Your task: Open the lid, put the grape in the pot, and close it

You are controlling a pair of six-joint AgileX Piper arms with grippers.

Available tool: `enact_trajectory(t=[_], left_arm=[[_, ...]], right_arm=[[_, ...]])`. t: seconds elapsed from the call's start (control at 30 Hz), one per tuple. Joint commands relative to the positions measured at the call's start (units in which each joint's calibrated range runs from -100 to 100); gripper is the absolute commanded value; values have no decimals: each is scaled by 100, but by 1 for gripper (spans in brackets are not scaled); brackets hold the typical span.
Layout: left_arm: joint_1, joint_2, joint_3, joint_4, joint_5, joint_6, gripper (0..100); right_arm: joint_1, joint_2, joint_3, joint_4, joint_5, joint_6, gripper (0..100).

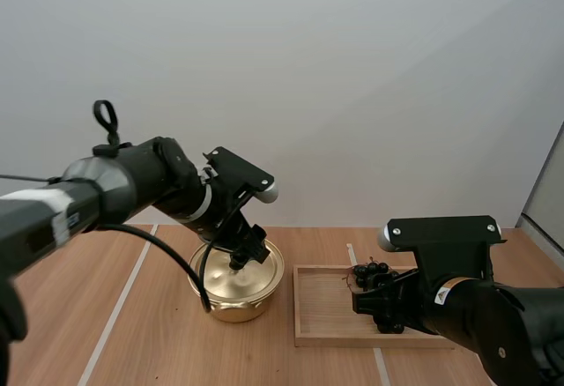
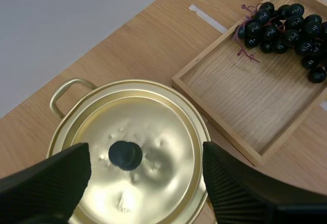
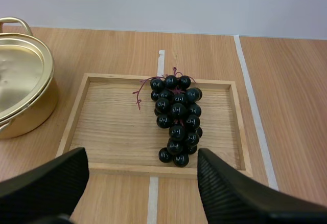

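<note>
A gold pot (image 1: 236,293) stands on the table with its lid (image 2: 148,147) on it. The lid's black knob (image 2: 125,155) lies between the spread fingers of my left gripper (image 2: 145,185), which hovers open just above the lid. A bunch of dark grapes (image 3: 177,117) lies in a wooden tray (image 3: 115,129) to the right of the pot. My right gripper (image 3: 140,193) is open above the tray's near edge, at the near end of the grapes, with nothing in its grip. In the high view the grapes (image 1: 370,273) show just beyond the right arm.
The tray (image 1: 328,314) sits close beside the pot, nearly touching it. White tape lines (image 1: 113,311) run across the wooden table. The pot's loop handle (image 2: 69,92) points toward the back wall.
</note>
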Motion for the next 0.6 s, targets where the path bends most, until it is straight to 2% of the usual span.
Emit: enact_trajectory(t=[0.0, 0.13, 0.43, 0.57], left_arm=[[-45, 459, -325, 252, -92, -155, 100], [-45, 1014, -732, 705, -92, -516, 100], [-45, 1595, -900, 756, -144, -549, 100], [-45, 1652, -900, 993, -164, -668, 100]], right_arm=[[-19, -12, -40, -45, -32, -13, 100], [-19, -12, -40, -45, -32, -13, 100], [-19, -12, -40, -45, -32, -13, 100], [-19, -12, -40, -45, -32, -13, 100]])
